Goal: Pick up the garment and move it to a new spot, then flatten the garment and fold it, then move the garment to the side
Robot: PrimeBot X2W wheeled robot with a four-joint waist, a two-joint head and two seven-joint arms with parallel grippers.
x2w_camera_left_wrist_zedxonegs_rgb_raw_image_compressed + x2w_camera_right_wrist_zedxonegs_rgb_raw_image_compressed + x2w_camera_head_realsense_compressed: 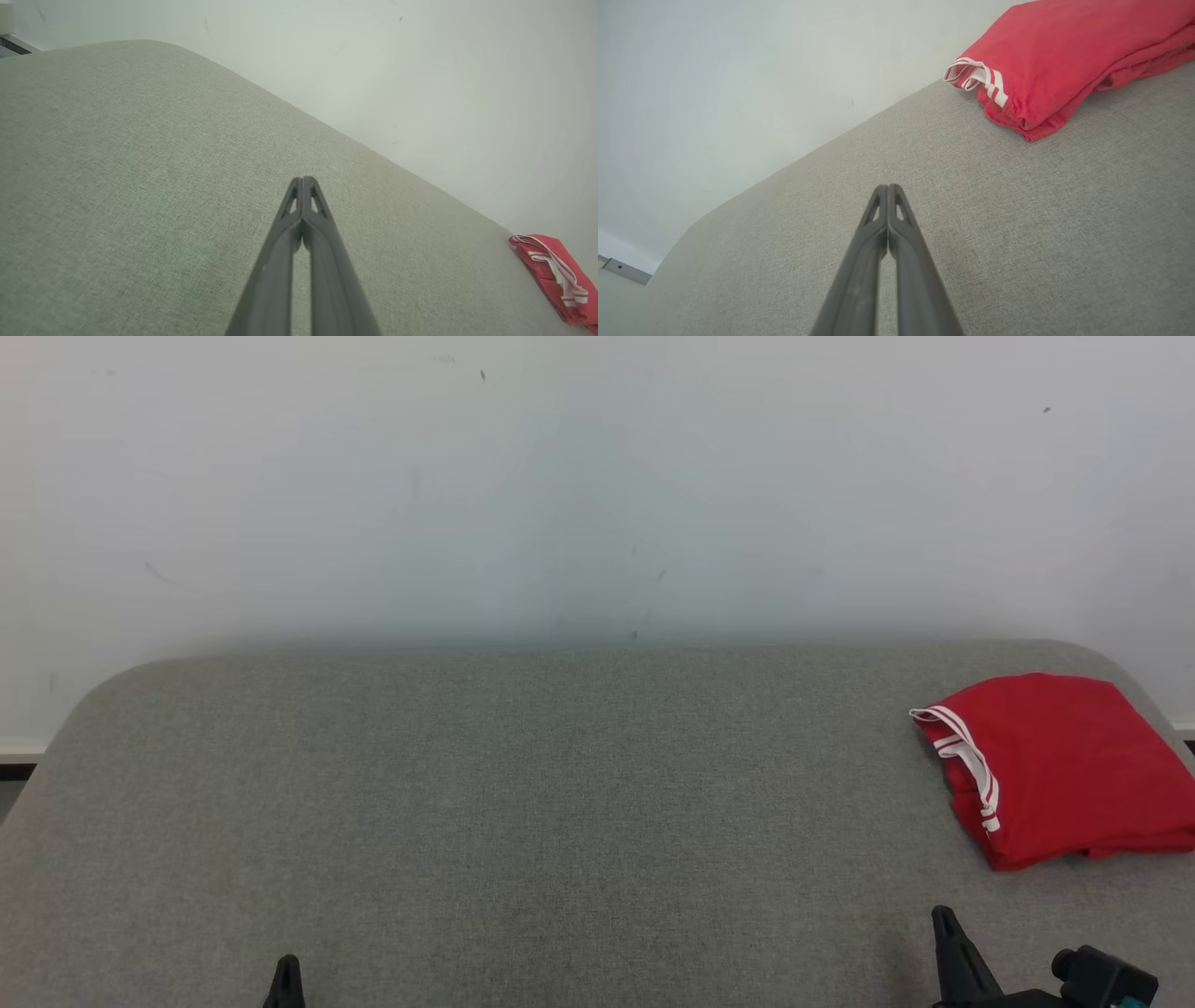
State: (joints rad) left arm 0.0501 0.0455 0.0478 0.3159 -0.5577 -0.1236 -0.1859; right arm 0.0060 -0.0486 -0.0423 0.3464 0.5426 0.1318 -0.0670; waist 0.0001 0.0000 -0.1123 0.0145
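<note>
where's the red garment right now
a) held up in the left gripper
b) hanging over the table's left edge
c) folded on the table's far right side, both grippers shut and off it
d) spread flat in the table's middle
c: the red garment lies folded on the grey table at its far right, while the left gripper and right gripper are shut with nothing between their fingers.

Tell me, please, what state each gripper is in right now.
Left gripper: jaws closed, holding nothing.
Right gripper: jaws closed, holding nothing; the folded red fabric garment lies apart from it.
</note>
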